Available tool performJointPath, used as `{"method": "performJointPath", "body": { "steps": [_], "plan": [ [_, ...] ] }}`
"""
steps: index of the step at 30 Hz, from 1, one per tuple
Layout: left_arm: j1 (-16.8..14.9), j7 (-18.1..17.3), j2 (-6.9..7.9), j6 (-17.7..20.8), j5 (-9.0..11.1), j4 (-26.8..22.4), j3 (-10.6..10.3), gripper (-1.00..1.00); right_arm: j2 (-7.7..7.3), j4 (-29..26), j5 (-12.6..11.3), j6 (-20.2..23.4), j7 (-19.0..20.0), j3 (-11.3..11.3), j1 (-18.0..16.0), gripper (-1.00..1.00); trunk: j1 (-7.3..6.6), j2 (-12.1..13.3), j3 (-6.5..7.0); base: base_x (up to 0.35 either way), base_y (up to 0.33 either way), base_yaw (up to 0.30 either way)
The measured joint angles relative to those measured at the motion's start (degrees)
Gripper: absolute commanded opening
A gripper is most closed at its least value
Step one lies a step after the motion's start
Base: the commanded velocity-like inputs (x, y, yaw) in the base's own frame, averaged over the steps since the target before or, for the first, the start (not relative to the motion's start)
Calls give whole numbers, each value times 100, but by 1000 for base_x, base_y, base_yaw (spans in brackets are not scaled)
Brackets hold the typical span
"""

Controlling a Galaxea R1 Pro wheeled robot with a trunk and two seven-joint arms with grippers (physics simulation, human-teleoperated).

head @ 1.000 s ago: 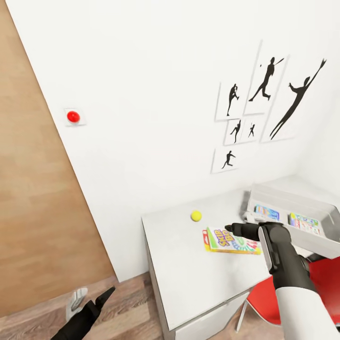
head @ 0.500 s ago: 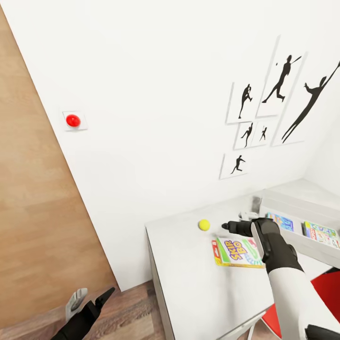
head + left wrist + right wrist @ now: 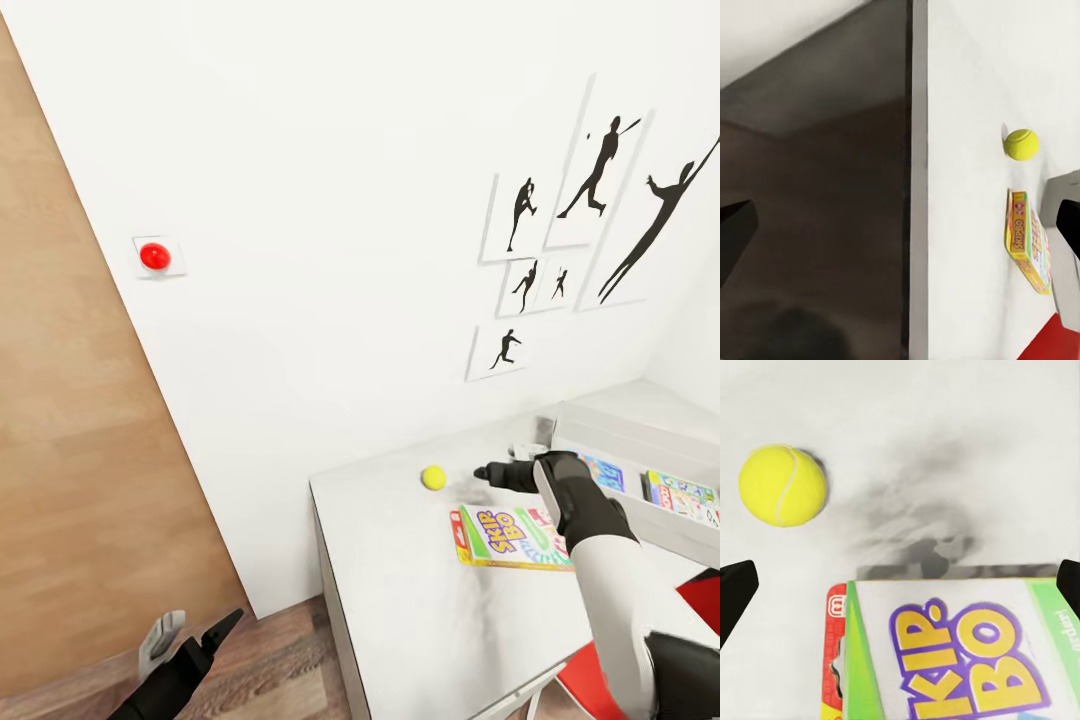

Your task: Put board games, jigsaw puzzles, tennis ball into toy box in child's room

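Note:
The tennis ball (image 3: 433, 477) lies on the pale table (image 3: 400, 590) near the wall. My right gripper (image 3: 487, 472) hovers open just right of it, above the far edge of the Skip-Bo board game (image 3: 510, 537), which lies flat. In the right wrist view the tennis ball (image 3: 781, 485) and Skip-Bo box (image 3: 952, 660) sit between the spread fingertips (image 3: 735, 589). The grey toy box (image 3: 625, 435) at the right holds a blue board game (image 3: 603, 470) and a green illustrated one (image 3: 682, 495). My left gripper (image 3: 205, 640) hangs open low beside the table.
A red chair (image 3: 700, 588) stands under the table's near right side. A wooden door panel (image 3: 70, 450) fills the left, with a red button (image 3: 154, 256) on the white wall. Black baseball silhouettes (image 3: 600, 170) hang above the table. Wood floor (image 3: 270, 670) lies left of the table.
The camera has swung, shifting the scene. My right gripper has moved from over the Skip-Bo box to its far edge, closer to the tennis ball. The left arm stayed put.

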Motion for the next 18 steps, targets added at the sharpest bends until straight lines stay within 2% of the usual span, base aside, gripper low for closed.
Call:
{"method": "performJointPath", "body": {
  "steps": [3, 10, 11, 14, 18],
  "plan": [
    [0, -5, 0, 0, -1, 0, 0, 100, -69, 496, 1, -200, -19, 0, -192, 100, 0, 0, 0, 2, 1, 0],
    [0, -8, 0, 0, -2, 0, 0, 100, -177, 1224, -1, -480, -85, 13, -508, 100, 0, 0, 0, 1, 0, 0],
    [0, -9, 0, 1, -2, 0, -4, 100, -276, 1644, 2, -673, -205, 19, -689, 100, 0, 0, 0, 0, 0, 0],
    [0, -7, 0, 0, -3, 0, -7, 100, -366, 1961, -8, -844, -326, 21, -821, 100, 0, 0, 0, 0, 0, 0],
    [0, -9, -5, 1, -3, 0, -8, 100, -398, 2082, -15, -917, -368, 27, -871, 100, 0, 0, 0, 0, 0, 0]
  ]
}}
